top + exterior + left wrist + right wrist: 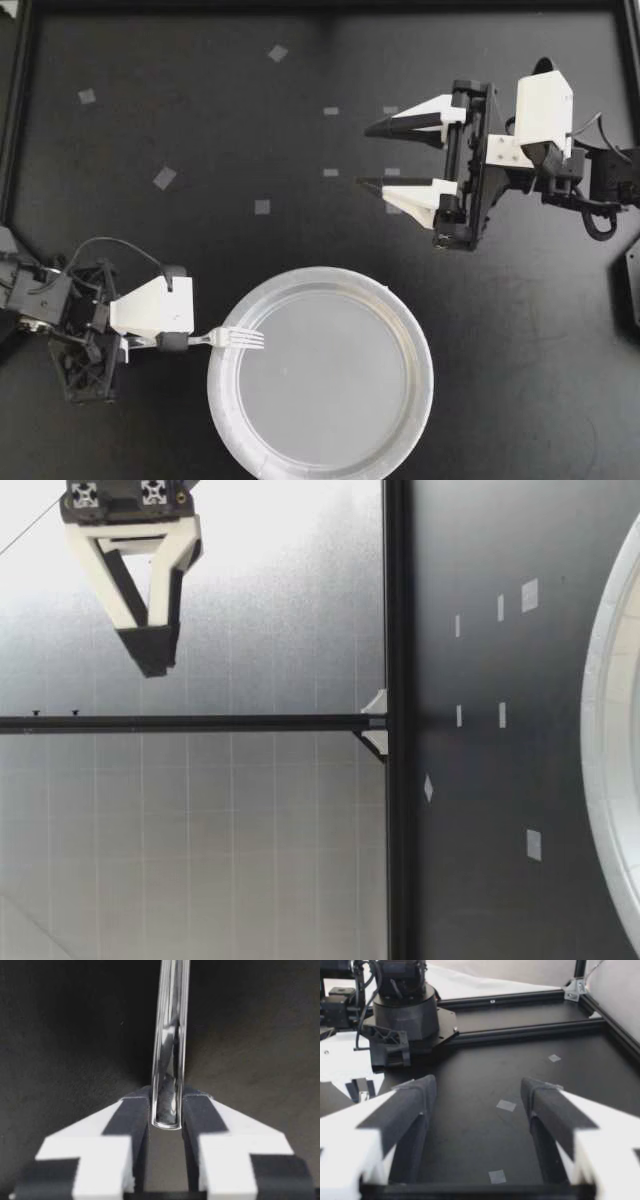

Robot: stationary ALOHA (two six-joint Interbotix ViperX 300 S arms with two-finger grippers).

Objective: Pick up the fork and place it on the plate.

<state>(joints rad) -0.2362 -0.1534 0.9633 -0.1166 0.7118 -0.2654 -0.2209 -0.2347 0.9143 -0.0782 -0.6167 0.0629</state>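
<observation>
Tabletop [200, 120] of matte black, wide and mostly bare, dotted with small pale tape squares. Round clear plastic plate [422, 350] at mid-table, nearer the left arm than the right.

Right gripper [365, 155] well apart from the plate, fingers spread wide, nothing between them. Left gripper [175, 341] just beside the plate's left rim, clenched on the handle end of the shiny metal fork [228, 339].

Fork's long axis straight ahead of the left gripper, aimed at the plate's middle; tines over the rim, handle outside it. Height above the rim hard to tell from above.

Calls, probably, for a release right here. Open room all round, with the rim edge the only thing to clear.
</observation>
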